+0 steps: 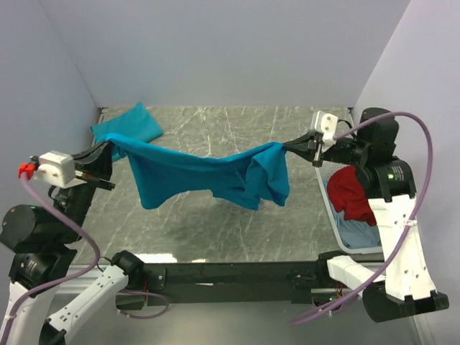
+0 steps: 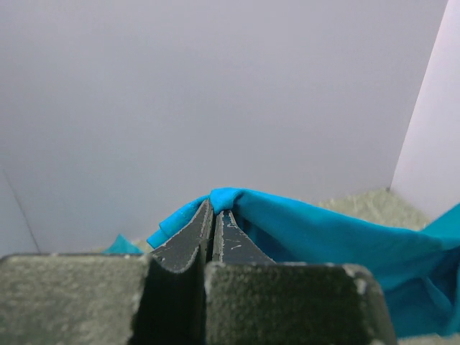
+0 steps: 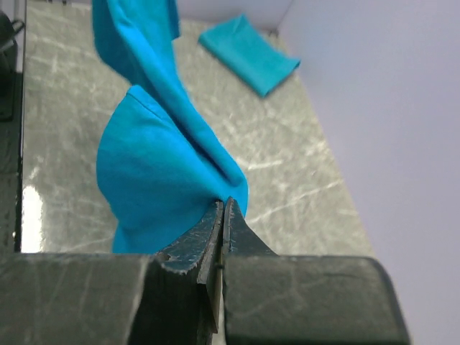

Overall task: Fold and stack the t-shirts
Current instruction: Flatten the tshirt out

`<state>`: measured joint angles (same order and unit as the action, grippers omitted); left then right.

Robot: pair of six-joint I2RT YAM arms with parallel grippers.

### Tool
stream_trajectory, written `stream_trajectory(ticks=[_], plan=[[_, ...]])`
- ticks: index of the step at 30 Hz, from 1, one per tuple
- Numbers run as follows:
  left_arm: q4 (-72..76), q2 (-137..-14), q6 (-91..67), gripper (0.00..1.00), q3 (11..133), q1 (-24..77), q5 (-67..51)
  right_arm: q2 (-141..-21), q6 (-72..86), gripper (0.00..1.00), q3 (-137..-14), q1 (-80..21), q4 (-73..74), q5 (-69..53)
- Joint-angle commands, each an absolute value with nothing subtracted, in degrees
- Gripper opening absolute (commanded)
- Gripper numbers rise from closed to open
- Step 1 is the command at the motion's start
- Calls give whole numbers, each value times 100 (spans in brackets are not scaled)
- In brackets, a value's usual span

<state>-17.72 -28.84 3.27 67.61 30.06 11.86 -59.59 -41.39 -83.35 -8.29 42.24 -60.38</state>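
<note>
Teal fills the middle of the scene: an unfolded teal t-shirt [image 1: 208,176] hangs in the air above the grey marbled desk [image 1: 215,230], stretched between my two hands and sagging in the middle. My left hand [image 1: 113,146] is clenched on one edge of it over the left side of the desk. From my left wrist the fingers [image 2: 226,233] are pressed together with a fold of the shirt's cloth pinched at their tips. My right hand [image 1: 293,147] grips the opposite edge over the right side of the desk. From that wrist the two dark fingers [image 3: 208,237] meet on a bunched corner of the fabric, and the rest of the shirt twists away from them.

A second shirt, the folded t-shirt [image 1: 128,126], lies flat in the far left corner of the desk, apart from the one I hold.

At the desk's right edge, beside my right arm, sits a white bin [image 1: 336,231]. In it a red garment [image 1: 352,192] is heaped on the far side, with a pale blue cloth [image 1: 359,231] lying nearer.
</note>
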Motion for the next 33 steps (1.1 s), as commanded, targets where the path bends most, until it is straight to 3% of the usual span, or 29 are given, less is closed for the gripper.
stream_trajectory(ticks=[1, 10, 13, 15, 16, 17, 18, 19, 21, 24, 27, 28, 31, 33], plan=[[-1354, -2953, 220, 0, 6891, 2979, 1301, -5853, -3781, 0, -8693, -791, 3966, -6232], [252, -4726, -1124, 1, 5634, 2875, 1872, -6976, -1469, 1, -7497, -738, 926, -5248], [816, -5789, -1940, 1, 5397, 2261, 1268, -7969, -881, 2, -7541, -633, 355, -4634], [932, -6804, -2766, 1, 5396, 1567, 619, -8827, -581, 11, -7750, -511, 212, -3897], [906, -7186, -3204, 3, 5457, 1147, 285, -9155, -476, 28, -7891, -449, 254, -3659], [644, -7973, -3391, 18, 5771, 960, 46, -9471, -475, 39, -8101, -405, 446, -3160], [407, -8346, -3523, 45, 6018, 810, -147, -9962, -457, 48, -8443, -378, 605, -2842], [-144, -8889, -3611, 62, 6543, 652, -471, -10210, -405, 61, -8612, -378, 841, -2265], [-403, -9079, -3516, 74, 6907, 624, -457, -10204, -378, 71, -8526, -369, 906, -1892], [-457, -8764, -3165, 84, 7031, 624, -299, -9845, -500, 73, -8157, -352, 774, -1652], [-650, -8324, -2691, 85, 7031, 624, -508, -9449, -1113, 72, -8033, -316, 1079, -2325], [-868, -8201, -2368, 85, 7005, 624, -701, -9413, -1534, 72, -8120, -308, 2038, -3591], [-1517, -7780, -1621, 84, 6769, 642, -1519, -9308, -4193, 69, -8376, -369, 4706, -5459], [-1704, -7323, -1381, 84, 6470, 676, -1634, -9054, -6190, 67, -7992, -579, 5917, -5572]])
